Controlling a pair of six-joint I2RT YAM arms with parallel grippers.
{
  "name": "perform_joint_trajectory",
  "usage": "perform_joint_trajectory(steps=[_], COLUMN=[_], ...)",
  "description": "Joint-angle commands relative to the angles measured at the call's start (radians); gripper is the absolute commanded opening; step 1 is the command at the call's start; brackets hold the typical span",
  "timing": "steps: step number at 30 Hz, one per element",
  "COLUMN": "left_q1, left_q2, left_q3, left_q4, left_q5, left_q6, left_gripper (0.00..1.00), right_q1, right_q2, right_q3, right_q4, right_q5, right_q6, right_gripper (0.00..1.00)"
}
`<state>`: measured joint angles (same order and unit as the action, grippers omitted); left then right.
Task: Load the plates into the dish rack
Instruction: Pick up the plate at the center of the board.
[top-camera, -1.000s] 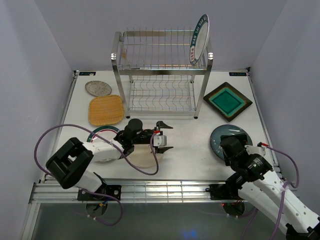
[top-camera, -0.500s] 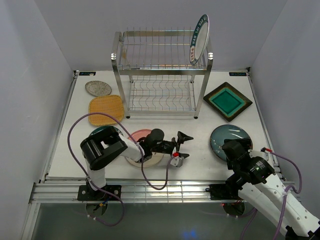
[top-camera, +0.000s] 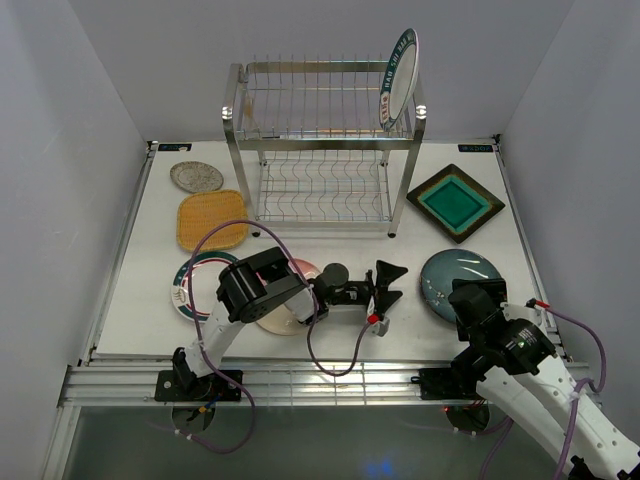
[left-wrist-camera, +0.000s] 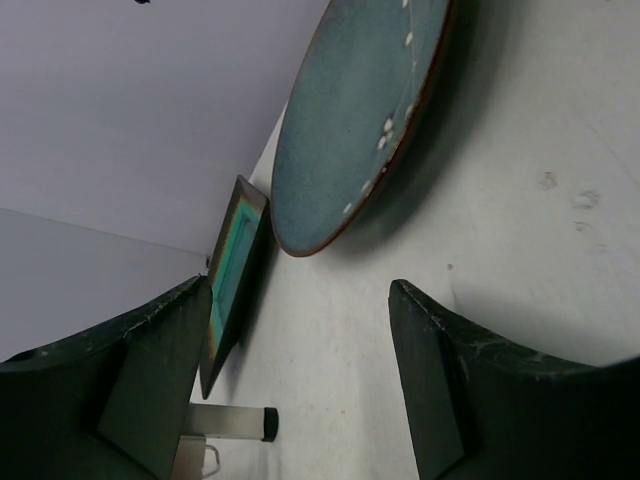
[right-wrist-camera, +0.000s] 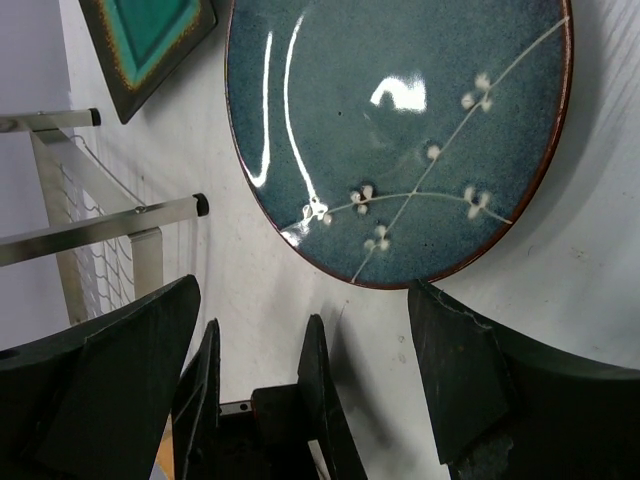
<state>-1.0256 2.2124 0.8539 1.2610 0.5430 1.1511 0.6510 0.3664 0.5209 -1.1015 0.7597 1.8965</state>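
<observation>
While the left gripper (top-camera: 390, 285) lies low over the table (top-camera: 330, 245) with fingers spread wide and nothing between them, pointing at the near edge of the dark blue-grey blossom plate (top-camera: 470, 270), I see the right gripper (right-wrist-camera: 303, 295) above that plate, its fingers also wide apart and empty. One blue-patterned-rim plate (top-camera: 398, 80) stands on edge at the right end of the top tier of the dish rack (top-camera: 320, 130). Flat on the table lie the brown square plate (top-camera: 455, 202) right of the rack, the pink-cream plate (top-camera: 285, 322) under the left arm, the green-rimmed plate (top-camera: 190, 290) beside it, and the yellow woven plate (top-camera: 210, 220) and small silver-grey plate (top-camera: 196, 177) left of the rack.
</observation>
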Motion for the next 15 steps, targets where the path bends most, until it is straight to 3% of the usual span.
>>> perform_joint_trajectory(steps=[1, 15], left_q1=[-0.008, -0.045], left_q2=[0.013, 0.15], left_q3=[0.083, 0.211], left_q4=[-0.029, -0.202], left_q5=[0.032, 0.074], left_q6=[0.05, 0.274], left_gripper=[0.81, 0.77], right_q1=[0.001, 0.001], right_q2=[-0.012, -0.056], right_q3=[0.016, -0.005], right_q4=[-0.021, -0.002], right_q5=[0.046, 0.05], right_q6=[0.012, -0.022], right_gripper=[0.9, 0.9])
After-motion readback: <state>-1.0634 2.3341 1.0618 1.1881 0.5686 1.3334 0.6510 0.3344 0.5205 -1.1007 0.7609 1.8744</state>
